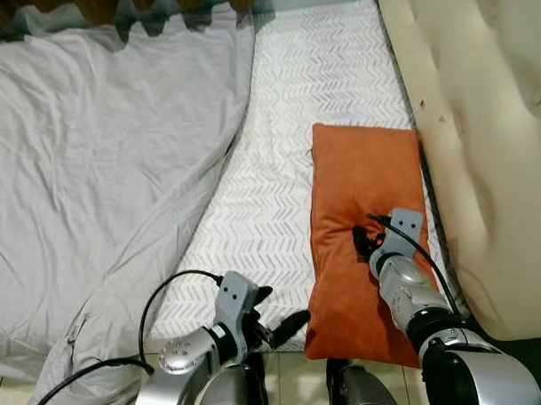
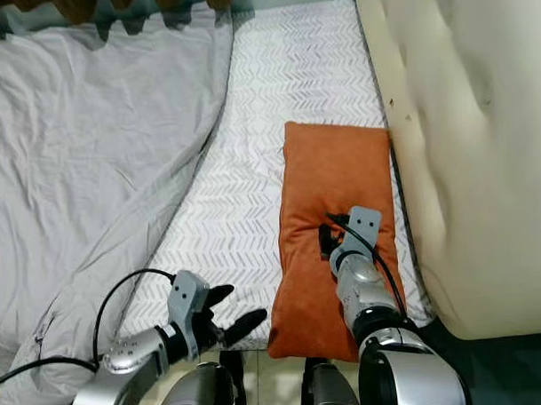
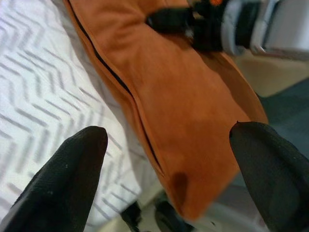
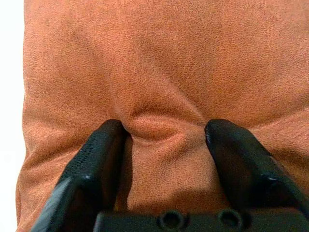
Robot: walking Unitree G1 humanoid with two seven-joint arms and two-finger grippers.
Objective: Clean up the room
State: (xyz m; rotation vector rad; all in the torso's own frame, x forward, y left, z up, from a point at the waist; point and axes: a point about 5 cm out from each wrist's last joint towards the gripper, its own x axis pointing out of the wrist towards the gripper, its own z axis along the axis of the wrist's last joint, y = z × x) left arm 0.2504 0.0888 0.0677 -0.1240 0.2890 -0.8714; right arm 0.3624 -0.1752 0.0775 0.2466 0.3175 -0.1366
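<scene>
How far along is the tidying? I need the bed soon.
Done: nothing clearly finished. In hand: the right gripper pinches a fold of the rectangular orange suede cushion, lying on the white chevron-patterned mattress; the left gripper waits open near its corner. Left: the crumpled grey bedsheet still needs straightening.

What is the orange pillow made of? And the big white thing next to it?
The orange pillow looks like soft, suede-like fabric: matte and finely grained, bunching where the right gripper pinches it. The cream headboard looks like padded leather or vinyl, smooth, slightly shiny and dimpled; which one is unclear.
</scene>
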